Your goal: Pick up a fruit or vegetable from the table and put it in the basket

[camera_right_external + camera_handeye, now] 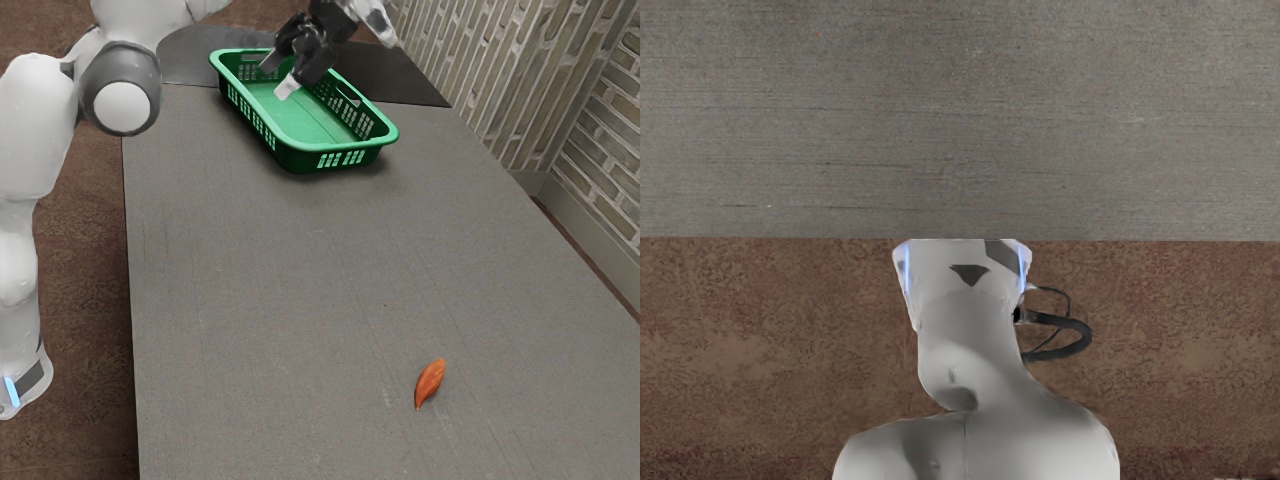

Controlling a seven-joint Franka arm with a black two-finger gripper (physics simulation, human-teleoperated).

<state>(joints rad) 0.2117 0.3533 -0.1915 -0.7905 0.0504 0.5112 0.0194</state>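
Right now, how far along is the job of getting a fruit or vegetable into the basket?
Nothing looks done: the orange fruit or vegetable lies on the table, away from the green basket. My hand appears over the basket, fingers apart, nothing seen between them. Left: reach, grasp, carry, release.
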